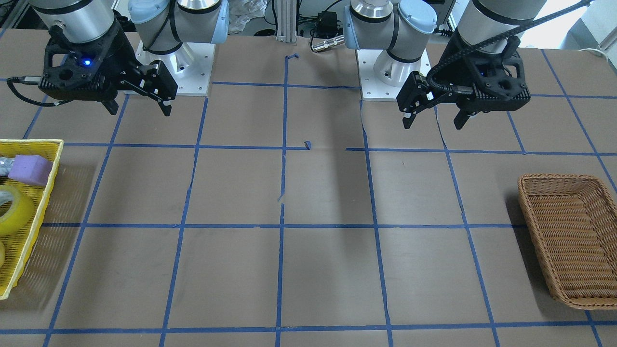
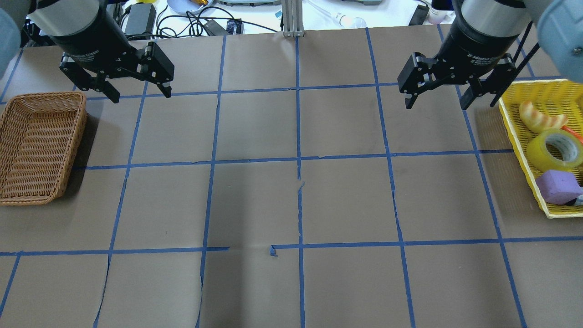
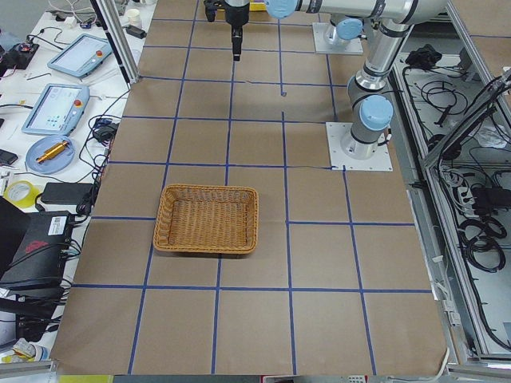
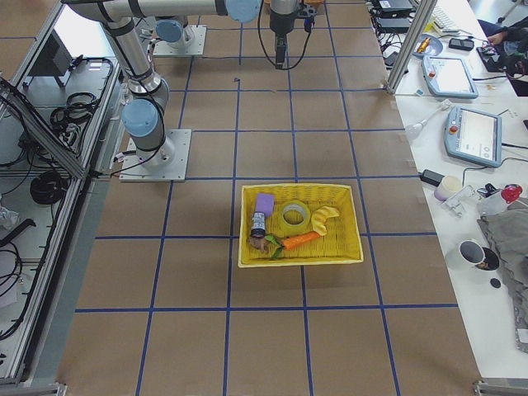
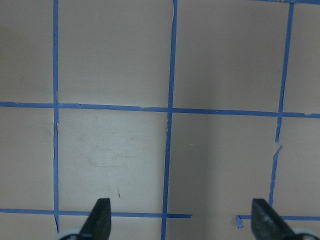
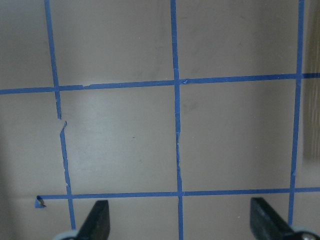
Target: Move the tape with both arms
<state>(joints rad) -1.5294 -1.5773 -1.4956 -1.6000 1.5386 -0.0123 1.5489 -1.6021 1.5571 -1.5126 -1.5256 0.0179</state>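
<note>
The tape (image 2: 537, 154), a thick yellow roll with a white core, lies in the yellow basket (image 2: 513, 123) at the table's right end. It also shows in the front view (image 1: 21, 214) and the right view (image 4: 294, 225). My right gripper (image 2: 436, 105) hangs open and empty above the table, left of that basket, apart from the tape; it also shows in the front view (image 1: 140, 112). My left gripper (image 2: 139, 93) is open and empty above the table near the wicker basket; it also shows in the front view (image 1: 433, 124). Both wrist views show only bare table between the open fingertips (image 5: 100, 220) (image 6: 97, 220).
An empty brown wicker basket (image 2: 77, 136) stands at the table's left end (image 1: 530, 193) (image 3: 206, 247). The yellow basket also holds a purple sponge (image 2: 558, 187), a bread-like piece (image 2: 539, 119) and a carrot (image 4: 301, 241). Blue tape grid lines cross the brown table. Cables and devices lie beyond the far edge.
</note>
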